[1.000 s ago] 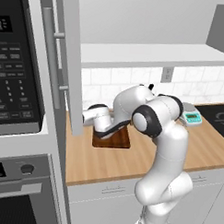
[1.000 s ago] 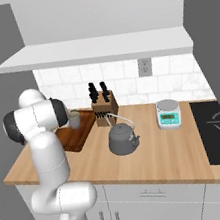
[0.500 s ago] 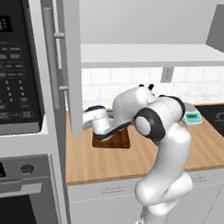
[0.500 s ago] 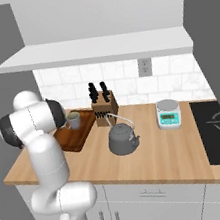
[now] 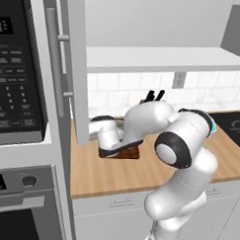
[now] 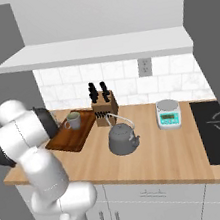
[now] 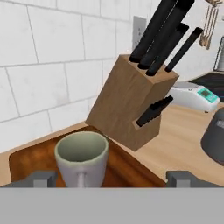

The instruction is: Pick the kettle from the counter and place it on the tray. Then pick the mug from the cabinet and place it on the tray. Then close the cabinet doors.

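On the tray (image 7: 131, 168), the mug (image 7: 81, 156) stands ahead of wide-parted jaws, clear of the rim

mug (image 7: 82, 158): matt grey-green glaze, pale inside
tray (image 6: 73, 132): dark brown wood
kettle (image 6: 121, 140): dull dark grey metal
counter (image 6: 165, 154): light smooth wood
knife block (image 7: 131, 106), upper centre: plain wood, black handles

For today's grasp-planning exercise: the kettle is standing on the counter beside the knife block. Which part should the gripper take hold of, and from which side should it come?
Grip the thin arched wire handle at its crown, coming straight down from above. The kettle stands upright on the counter, its handle raised over the lid, so fingers can likely straddle the wire there. The squat round body looks too wide.
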